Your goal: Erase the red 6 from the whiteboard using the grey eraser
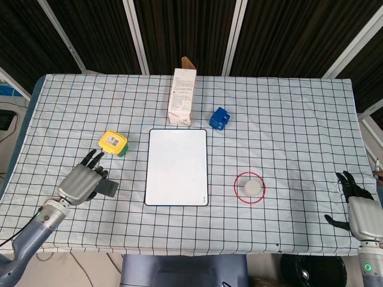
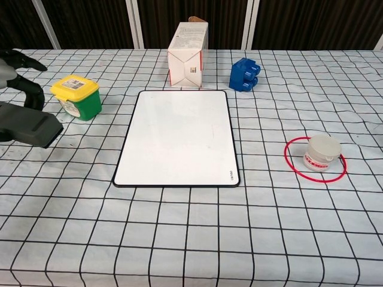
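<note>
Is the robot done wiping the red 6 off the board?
Looks like it. The whiteboard shows no red 6, only a faint speck. The left hand holds the grey eraser off to the board's left. What's left: putting the eraser down. The right hand holds nothing.

Count, both views combined:

- One white rectangular whiteboard with black rim (image 1: 177,167), surface blank.
- One dark grey block eraser (image 2: 30,124).
- One green tub with yellow lid (image 1: 114,143).
- One white-and-red cardboard carton (image 1: 182,98), lying on its side.
- One blue plastic building-block piece (image 1: 219,118).
- One small white lidded jar (image 1: 252,188).
- One thin red ring (image 2: 289,159), lying around the jar.
- One bench under a black-gridded white cloth (image 1: 287,119).
- Two robot hands: left hand (image 1: 78,184), right hand (image 1: 359,210).
</note>
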`<state>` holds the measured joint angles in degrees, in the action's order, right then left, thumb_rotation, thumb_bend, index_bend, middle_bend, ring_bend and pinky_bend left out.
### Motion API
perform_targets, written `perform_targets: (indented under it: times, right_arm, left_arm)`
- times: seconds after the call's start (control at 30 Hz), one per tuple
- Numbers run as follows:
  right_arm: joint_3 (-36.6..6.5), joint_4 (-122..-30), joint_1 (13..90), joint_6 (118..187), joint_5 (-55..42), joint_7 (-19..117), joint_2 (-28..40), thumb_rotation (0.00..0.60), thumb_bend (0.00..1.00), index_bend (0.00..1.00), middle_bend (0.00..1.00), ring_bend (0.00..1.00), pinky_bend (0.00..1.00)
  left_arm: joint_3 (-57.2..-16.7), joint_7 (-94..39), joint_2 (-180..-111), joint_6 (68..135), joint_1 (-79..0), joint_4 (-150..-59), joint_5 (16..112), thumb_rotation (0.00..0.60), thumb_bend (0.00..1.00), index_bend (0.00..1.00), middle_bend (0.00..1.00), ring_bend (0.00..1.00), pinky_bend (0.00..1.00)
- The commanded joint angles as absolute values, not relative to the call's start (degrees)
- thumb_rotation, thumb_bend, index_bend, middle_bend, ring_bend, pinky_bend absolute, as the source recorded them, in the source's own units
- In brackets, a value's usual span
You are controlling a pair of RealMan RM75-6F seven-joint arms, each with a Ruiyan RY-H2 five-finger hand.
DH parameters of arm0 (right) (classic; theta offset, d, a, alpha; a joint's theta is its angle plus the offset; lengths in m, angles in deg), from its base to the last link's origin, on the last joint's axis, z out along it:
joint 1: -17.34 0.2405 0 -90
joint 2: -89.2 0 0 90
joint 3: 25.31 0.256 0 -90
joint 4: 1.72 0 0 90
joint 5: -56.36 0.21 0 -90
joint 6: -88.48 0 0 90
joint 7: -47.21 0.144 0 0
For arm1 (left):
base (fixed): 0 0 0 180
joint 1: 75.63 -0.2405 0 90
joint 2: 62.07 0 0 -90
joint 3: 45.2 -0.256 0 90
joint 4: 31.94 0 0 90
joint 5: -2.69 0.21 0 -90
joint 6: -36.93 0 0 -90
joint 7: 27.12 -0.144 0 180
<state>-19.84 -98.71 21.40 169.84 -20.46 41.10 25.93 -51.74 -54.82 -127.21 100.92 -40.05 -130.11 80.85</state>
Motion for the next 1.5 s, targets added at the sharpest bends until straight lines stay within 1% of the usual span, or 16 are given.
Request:
perform_targets:
  times: [0.03, 0.07, 0.1, 0.2, 0.23, 0.3, 0.37, 0.6, 1.0, 1.07, 1.1, 1.17, 1.23, 1.3, 1.4, 1.5]
  right_arm:
    - [-19.8, -98.7, 21.4, 169.8, -20.4, 41.0, 25.9, 0.600, 0.00, 0.10, 0.08, 0.24, 0.27]
    - [-19.8, -98.7, 21.4, 169.9, -20.4, 40.9, 25.9, 0.600, 0.00, 0.10, 0.08, 0.24, 0.27]
    - [-19.8, -98.8, 21.4, 169.9, -20.4, 40.9, 25.9, 0.600, 0.00, 0.10, 0.08, 0.24, 0.27]
    - [-19.8, -98.8, 21.4, 169.9, -20.2, 40.9, 25.9, 0.600, 0.00, 0.10, 0.08, 0.24, 0.27]
    - [-19.8, -98.8, 21.4, 169.9, -20.3, 40.9, 25.9, 0.600, 0.00, 0.10, 0.08, 0.24, 0.27]
    - [-19.8, -98.8, 21.4, 169.9, -20.3, 41.0, 25.9, 0.600, 0.00, 0.10, 0.08, 0.24, 0.27]
    - [-19.8, -98.9, 21.4, 169.8, -20.2, 41.1, 25.9, 0.600, 0.00, 0.10, 0.08, 0.24, 0.27]
    - [-19.7, -98.8, 21.4, 169.8, -20.2, 41.4, 25.9, 0.600, 0.00, 0.10, 0.08, 0.24, 0.27]
    - [-19.7, -98.8, 21.4, 169.8, -20.1, 41.3, 25.8, 0.600, 0.00, 0.10, 0.08, 0.24, 0.27]
    - [-19.7, -98.8, 21.4, 169.8, -20.1, 41.3, 25.9, 0.600, 0.00, 0.10, 0.08, 0.24, 0.27]
    - [-19.6, -98.8, 21.4, 169.8, -20.0, 41.3, 25.9, 0.600, 0.00, 0.10, 0.08, 0.24, 0.27]
    - [-19.6, -98.9, 21.3, 169.7, -19.9, 41.3, 25.9, 0.600, 0.00, 0.10, 0.08, 0.24, 0.27]
    - [-19.6, -98.9, 21.4, 169.7, -19.9, 41.3, 25.9, 0.600, 0.00, 0.10, 0.08, 0.24, 0.27]
    - [-19.6, -98.9, 21.4, 169.7, -19.9, 41.3, 25.9, 0.600, 0.00, 0.10, 0.08, 0.24, 0.27]
    - [-19.6, -98.9, 21.4, 169.7, -19.9, 41.2, 25.9, 0.600, 0.00, 0.10, 0.08, 0.24, 0.27]
    - [-19.6, -98.8, 21.3, 169.9, -19.9, 41.2, 25.8, 0.600, 0.00, 0.10, 0.08, 0.24, 0.27]
  left_arm:
    - [-51.6, -50.7, -128.9, 101.5, -41.9, -126.2, 81.5, 0.600, 0.22, 0.43, 0.45, 0.00, 0.00]
    - [-51.4, -49.5, -129.4, 101.6, -42.2, -125.1, 81.7, 0.600, 0.22, 0.43, 0.45, 0.00, 0.01]
    - [-51.4, -49.0, -129.8, 101.5, -42.3, -124.3, 81.8, 0.600, 0.22, 0.43, 0.44, 0.02, 0.05]
    - [-51.2, -47.0, -131.3, 100.9, -42.9, -121.4, 82.2, 0.600, 0.22, 0.43, 0.44, 0.10, 0.25]
    - [-51.1, -46.1, -131.9, 100.5, -43.0, -120.5, 82.3, 0.600, 0.22, 0.43, 0.44, 0.13, 0.30]
    - [-50.7, -44.8, -132.8, 99.8, -43.0, -119.1, 82.4, 0.600, 0.22, 0.43, 0.44, 0.18, 0.36]
    - [-50.3, -43.9, -133.4, 99.0, -42.9, -118.0, 82.3, 0.600, 0.22, 0.43, 0.44, 0.20, 0.38]
    - [-47.5, -42.0, -136.3, 93.4, -40.5, -113.3, 79.8, 0.600, 0.22, 0.43, 0.45, 0.21, 0.37]
    - [-46.3, -42.8, -137.8, 90.6, -39.8, -111.6, 78.3, 0.600, 0.19, 0.41, 0.44, 0.22, 0.37]
    - [-46.0, -43.0, -138.0, 90.4, -39.9, -111.6, 77.9, 0.600, 0.17, 0.38, 0.43, 0.22, 0.36]
    - [-45.9, -43.1, -138.1, 90.3, -39.9, -111.6, 77.6, 0.600, 0.14, 0.34, 0.41, 0.21, 0.34]
    - [-45.9, -43.7, -138.0, 89.6, -39.9, -111.8, 76.8, 0.600, 0.11, 0.26, 0.35, 0.17, 0.29]
    - [-46.0, -44.5, -137.7, 88.5, -39.8, -112.1, 75.9, 0.600, 0.10, 0.18, 0.28, 0.11, 0.22]
    - [-46.1, -45.3, -137.2, 87.2, -39.5, -112.8, 74.9, 0.600, 0.10, 0.14, 0.23, 0.07, 0.18]
    - [-46.1, -46.2, -136.0, 85.5, -39.0, -114.6, 73.6, 0.600, 0.09, 0.11, 0.20, 0.04, 0.16]
    - [-46.3, -47.4, -134.4, 86.5, -39.3, -117.4, 73.7, 0.600, 0.09, 0.10, 0.19, 0.03, 0.16]
